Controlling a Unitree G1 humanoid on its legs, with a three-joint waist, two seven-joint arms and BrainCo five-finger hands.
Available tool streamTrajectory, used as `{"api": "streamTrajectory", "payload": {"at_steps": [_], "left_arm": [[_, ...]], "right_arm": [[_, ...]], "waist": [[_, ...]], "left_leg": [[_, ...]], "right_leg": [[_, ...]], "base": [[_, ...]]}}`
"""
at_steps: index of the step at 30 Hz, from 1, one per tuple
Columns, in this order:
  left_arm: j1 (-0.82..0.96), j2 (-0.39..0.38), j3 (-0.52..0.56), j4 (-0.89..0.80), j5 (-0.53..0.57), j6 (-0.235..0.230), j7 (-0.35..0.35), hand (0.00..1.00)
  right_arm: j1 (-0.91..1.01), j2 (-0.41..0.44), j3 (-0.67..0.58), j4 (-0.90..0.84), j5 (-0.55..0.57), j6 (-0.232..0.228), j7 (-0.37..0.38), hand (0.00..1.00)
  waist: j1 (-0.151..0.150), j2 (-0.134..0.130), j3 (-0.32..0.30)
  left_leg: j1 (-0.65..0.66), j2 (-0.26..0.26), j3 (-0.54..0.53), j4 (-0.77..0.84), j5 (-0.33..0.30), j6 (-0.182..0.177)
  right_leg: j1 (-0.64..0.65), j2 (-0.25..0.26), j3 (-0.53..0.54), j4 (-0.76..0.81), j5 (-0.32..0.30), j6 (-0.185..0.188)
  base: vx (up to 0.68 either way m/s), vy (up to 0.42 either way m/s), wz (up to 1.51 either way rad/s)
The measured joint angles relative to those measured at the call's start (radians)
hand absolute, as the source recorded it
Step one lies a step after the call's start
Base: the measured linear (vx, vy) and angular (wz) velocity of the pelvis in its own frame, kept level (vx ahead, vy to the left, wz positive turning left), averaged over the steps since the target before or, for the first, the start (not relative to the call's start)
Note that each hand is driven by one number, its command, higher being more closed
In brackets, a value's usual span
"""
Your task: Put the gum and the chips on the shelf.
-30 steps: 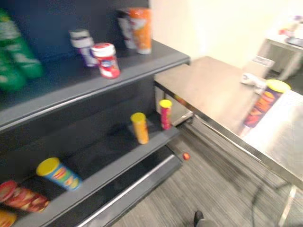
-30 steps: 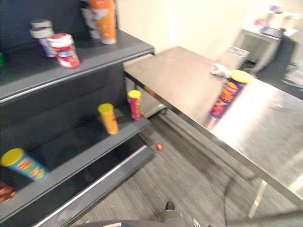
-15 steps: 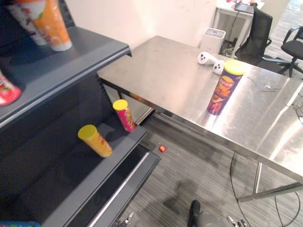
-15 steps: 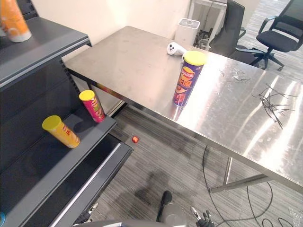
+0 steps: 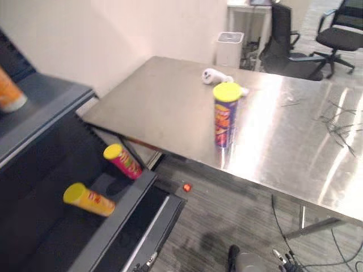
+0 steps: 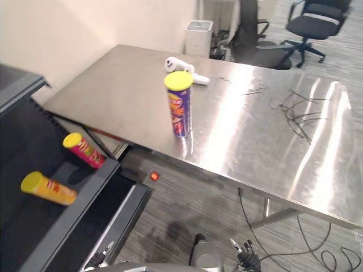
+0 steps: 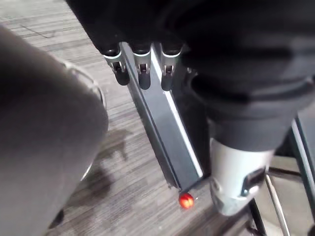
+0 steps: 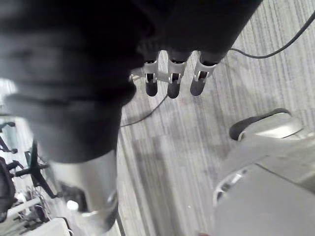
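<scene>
The head camera has swung right and the whole scene slides left with it; this is the view moving, not the objects. The purple chips can (image 5: pixel 225 116), out at the right edge a second ago, now stands mid-view on the steel table (image 5: pixel 170 96). The dark shelf (image 5: pixel 45 107), which took up the left two-thirds, is squeezed against the left side. Its orange container (image 5: pixel 8 95) has gone from top centre to the far-left margin. The yellow can (image 5: pixel 88 199) and the red can (image 5: pixel 123 161) have drifted to the lower left. Coming in at far right are office chairs (image 5: pixel 340 35), plus loose wires (image 6: pixel 298 113) on the table.
</scene>
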Motion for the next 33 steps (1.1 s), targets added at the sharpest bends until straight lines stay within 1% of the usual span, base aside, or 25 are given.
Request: {"api": "streamTrajectory", "payload": {"at_steps": [1,2,3,5,6,7,9,10,12,14,15,16,17,18,19,20,23,26,29,30,31,32,33], "left_arm": [[0.009,-0.004,0.0,-0.011,-0.019,-0.009,0.0,0.0],[0.014,-0.01,0.008,-0.023,-0.022,-0.011,0.0,0.0],[0.013,-0.013,0.014,-0.024,-0.023,-0.011,0.0,0.0],[0.012,-0.031,0.034,-0.024,-0.026,-0.01,0.002,0.0],[0.014,-0.044,0.053,-0.023,-0.029,-0.01,0.004,0.0],[0.014,-0.048,0.062,-0.022,-0.029,-0.009,0.01,0.0],[0.011,-0.052,0.066,-0.023,-0.03,-0.009,0.01,0.0],[0.012,-0.05,0.066,-0.023,-0.029,-0.01,0.01,0.0],[0.019,-0.047,0.075,-0.018,-0.031,-0.01,0.016,0.0],[0.024,-0.049,0.074,-0.018,-0.03,-0.012,0.016,0.0],[0.025,-0.048,0.073,-0.017,-0.03,-0.013,0.016,0.0],[0.027,-0.052,0.073,-0.017,-0.03,-0.013,0.013,0.0],[0.027,-0.053,0.072,-0.017,-0.03,-0.013,0.01,0.0],[0.029,-0.053,0.071,-0.017,-0.03,-0.014,0.005,0.0],[0.032,-0.052,0.072,-0.016,-0.03,-0.014,-0.003,0.0],[0.032,-0.052,0.072,-0.016,-0.03,-0.014,-0.006,0.0],[0.035,-0.051,0.074,-0.014,-0.03,-0.016,-0.012,0.0],[0.045,-0.047,0.093,-0.015,-0.02,-0.019,-0.028,0.0],[0.056,-0.047,0.119,-0.016,-0.016,-0.018,-0.043,0.0],[0.065,-0.047,0.136,-0.016,-0.015,-0.017,-0.045,0.0],[0.07,-0.046,0.155,-0.016,-0.015,-0.016,-0.048,0.0],[0.072,-0.046,0.16,-0.017,-0.014,-0.016,-0.048,0.0],[0.073,-0.046,0.177,-0.02,-0.013,-0.015,-0.049,0.0]], "right_arm": [[0.001,-0.006,0.007,0.012,0.0,0.001,-0.008,0.0],[0.0,-0.007,0.009,0.011,0.0,0.001,-0.013,0.0],[0.001,-0.007,0.009,0.007,0.0,0.001,-0.013,0.0],[0.005,-0.01,0.011,0.003,0.0,0.001,-0.014,0.0],[0.007,-0.01,0.011,0.003,0.001,0.008,-0.016,0.0],[0.009,0.0,0.016,-0.006,0.0,0.008,-0.014,0.0],[0.016,0.02,0.021,-0.014,0.0,0.009,-0.014,0.0],[0.015,0.032,0.016,-0.014,0.0,0.009,-0.016,0.0],[0.018,0.031,0.018,-0.013,-0.001,0.009,-0.016,0.0],[0.017,0.031,0.018,-0.013,-0.001,0.009,-0.019,0.0],[0.017,0.03,0.018,-0.013,-0.001,0.008,-0.021,0.0],[0.017,0.029,0.017,-0.012,-0.001,0.008,-0.029,0.0],[0.016,0.029,0.017,-0.012,-0.001,0.007,-0.035,0.0],[0.016,0.029,0.017,-0.011,-0.001,0.009,-0.047,0.0],[0.016,0.03,0.014,-0.008,-0.001,0.011,-0.067,0.0],[0.016,0.03,0.007,-0.007,-0.001,0.013,-0.079,0.0],[0.016,0.034,-0.027,0.025,-0.001,0.018,-0.138,0.0],[0.014,0.034,-0.12,0.021,0.012,0.021,-0.211,0.0],[0.009,0.028,-0.187,-0.007,0.051,0.026,-0.268,0.0],[0.005,0.026,-0.229,-0.031,0.074,0.026,-0.298,0.0],[0.002,0.024,-0.278,-0.063,0.102,0.026,-0.324,0.0],[0.001,0.021,-0.301,-0.079,0.124,0.026,-0.335,0.0],[-0.002,0.01,-0.348,-0.116,0.17,0.019,-0.353,0.0]], "waist": [[0.003,0.001,-0.001],[0.009,0.006,-0.003],[0.014,0.012,-0.006],[0.02,0.035,-0.014],[0.024,0.045,-0.025],[0.021,0.048,-0.037],[0.021,0.052,-0.038],[0.022,0.047,-0.04],[0.028,0.042,-0.042],[0.034,0.044,-0.043],[0.043,0.048,-0.048],[0.045,0.044,-0.054],[0.045,0.046,-0.056],[0.045,0.05,-0.059],[0.046,0.044,-0.058],[0.046,0.048,-0.06],[0.049,0.044,-0.065],[0.05,0.037,-0.075],[0.06,0.027,-0.079],[0.061,0.02,-0.083],[0.07,0.014,-0.086],[0.073,0.011,-0.089],[0.074,0.005,-0.094]], "left_leg": [[-0.011,-0.027,-0.002,-0.052,-0.008,0.0],[-0.034,-0.043,-0.021,-0.11,-0.003,0.006],[-0.048,-0.045,-0.027,-0.142,0.009,0.014],[-0.084,-0.048,-0.067,-0.221,0.101,0.028],[-0.082,-0.049,-0.078,-0.242,0.099,0.025],[-0.069,-0.06,-0.075,-0.28,0.097,0.028],[-0.067,-0.071,-0.074,-0.323,0.081,0.042],[-0.062,-0.08,-0.075,-0.343,0.078,0.043],[-0.04,-0.091,-0.074,-0.367,0.078,0.044],[-0.011,-0.098,-0.074,-0.385,0.078,0.044],[0.001,-0.101,-0.073,-0.396,0.077,0.043],[0.001,-0.101,-0.074,-0.402,0.073,0.044],[0.001,-0.101,-0.074,-0.402,0.073,0.043],[0.001,-0.099,-0.075,-0.402,0.069,0.041],[0.001,-0.099,-0.075,-0.402,0.067,0.042],[0.002,-0.1,-0.075,-0.402,0.066,0.042],[0.016,-0.104,-0.073,-0.416,0.066,0.042],[0.022,-0.105,-0.063,-0.419,0.061,0.042],[0.037,-0.103,-0.041,-0.432,0.059,0.041],[0.043,-0.103,-0.031,-0.433,0.056,0.04],[0.051,-0.101,-0.018,-0.433,0.053,0.039],[0.053,-0.1,-0.015,-0.433,0.05,0.039],[0.053,-0.099,-0.014,-0.432,0.048,0.039]], "right_leg": [[0.031,0.009,0.019,-0.015,0.0,0.001],[0.038,0.018,0.04,-0.02,0.001,0.004],[0.036,0.024,0.049,-0.022,0.004,0.008],[0.033,0.047,0.067,-0.032,0.012,0.022],[0.032,0.056,0.084,-0.037,0.016,0.031],[0.036,0.048,0.09,-0.063,0.025,0.045],[0.031,0.042,0.086,-0.078,0.038,0.064],[0.035,0.035,0.082,-0.088,0.049,0.071],[0.059,0.03,0.08,-0.106,0.055,0.078],[0.085,0.028,0.08,-0.122,0.058,0.082],[0.092,0.028,0.082,-0.129,0.058,0.083],[0.092,0.03,0.081,-0.142,0.061,0.085],[0.096,0.031,0.081,-0.147,0.064,0.085],[0.105,0.034,0.08,-0.163,0.072,0.085],[0.112,0.038,0.082,-0.181,0.083,0.085],[0.119,0.039,0.082,-0.19,0.087,0.085],[0.137,0.044,0.083,-0.218,0.099,0.086],[0.139,0.048,0.091,-0.232,0.105,0.087],[0.14,0.05,0.104,-0.236,0.112,0.088],[0.139,0.05,0.112,-0.237,0.112,0.088],[0.14,0.051,0.119,-0.237,0.112,0.088],[0.14,0.051,0.121,-0.238,0.112,0.088],[0.141,0.05,0.121,-0.238,0.112,0.088]], "base": [[0.09,0.016,-0.67],[0.08,0.047,-0.71],[0.07,0.105,-0.66],[0.07,0.141,-0.49],[0.12,0.172,-0.31],[0.12,0.174,-0.2],[0.1,0.167,0.11],[0.07,0.156,0.16],[0.07,0.104,0.07],[0.07,0.056,0.01],[0.03,0.031,-0.02],[0.03,0.026,-0.02],[0.04,0.01,-0.01],[0.04,0.004,-0.05],[0.04,0.003,-0.05],[0.03,0.005,-0.05],[0.01,0.004,-0.01],[0.04,0.005,-0.09],[0.03,0.007,-0.2],[0.04,0.024,-0.31],[0.04,0.023,-0.24],[0.04,0.012,-0.15],[0.02,0.008,-0.05]]}}
